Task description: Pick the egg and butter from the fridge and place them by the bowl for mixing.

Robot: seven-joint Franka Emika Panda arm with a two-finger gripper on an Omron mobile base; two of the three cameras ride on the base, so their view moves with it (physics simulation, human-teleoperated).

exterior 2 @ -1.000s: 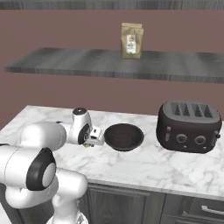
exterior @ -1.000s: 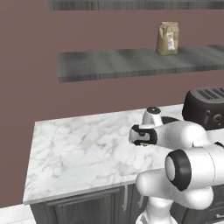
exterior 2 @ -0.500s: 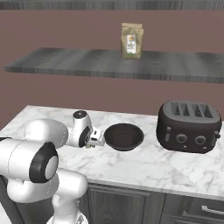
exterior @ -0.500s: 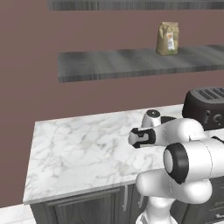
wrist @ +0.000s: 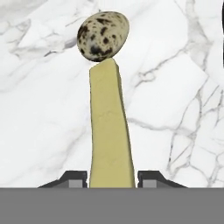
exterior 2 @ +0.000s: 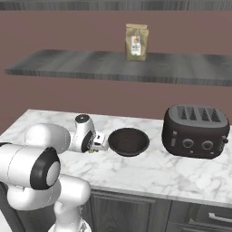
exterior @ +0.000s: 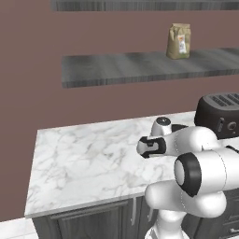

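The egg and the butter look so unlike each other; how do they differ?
The egg is a small rounded oval; the butter is a long narrow stick. The egg is pale with dark speckles; the butter is plain yellow. The egg lies free on the marble counter; the butter sits between the jaws. Both are over the counter.

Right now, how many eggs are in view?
1. The speckled egg lies on the marble counter, at the far tip of the butter between the jaws. Others may be hidden.
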